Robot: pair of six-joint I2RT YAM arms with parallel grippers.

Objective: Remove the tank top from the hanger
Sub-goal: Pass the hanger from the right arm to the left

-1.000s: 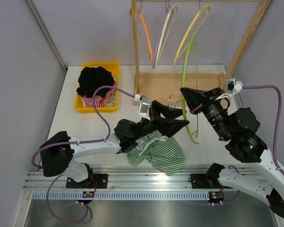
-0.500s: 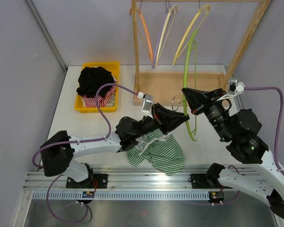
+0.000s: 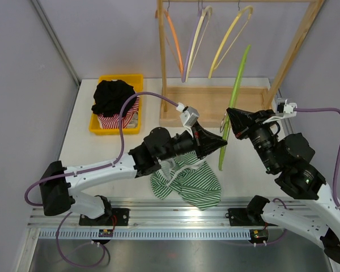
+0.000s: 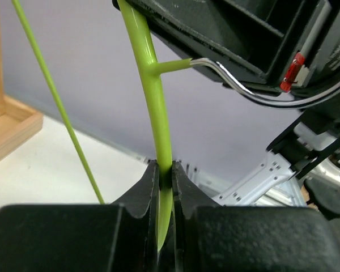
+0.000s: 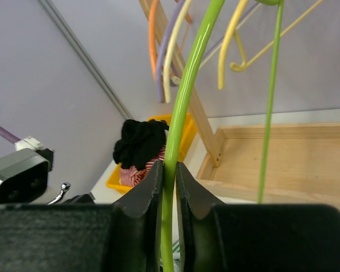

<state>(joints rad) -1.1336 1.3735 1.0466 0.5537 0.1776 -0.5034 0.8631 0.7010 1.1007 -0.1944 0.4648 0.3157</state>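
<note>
The tank top (image 3: 190,184), green-and-white striped, lies crumpled on the table (image 3: 96,148) at its near edge, between the two arm bases. Its upper part is under the left arm, and it is off the hanger (image 3: 239,79).

White table surface shows between the tank top and the yellow bin (image 3: 116,77) at the back left, which holds dark and red-striped cloth. The wooden rack (image 3: 161,56) stands at the back edge with orange, pale and yellow hangers hung on it. The green hanger's top rises just in front of these hangers, and its lower end hangs above the table to the right of the tank top.

The left gripper (image 4: 165,170) is closed tight on the hanger's green rod near one end, below the stub that carries the metal hook (image 4: 232,79). The right gripper (image 5: 169,170) pinches the same rod higher up, its fingers pressed to either side. The two grippers sit near each other in mid-air, in front of the rack's base.
</note>
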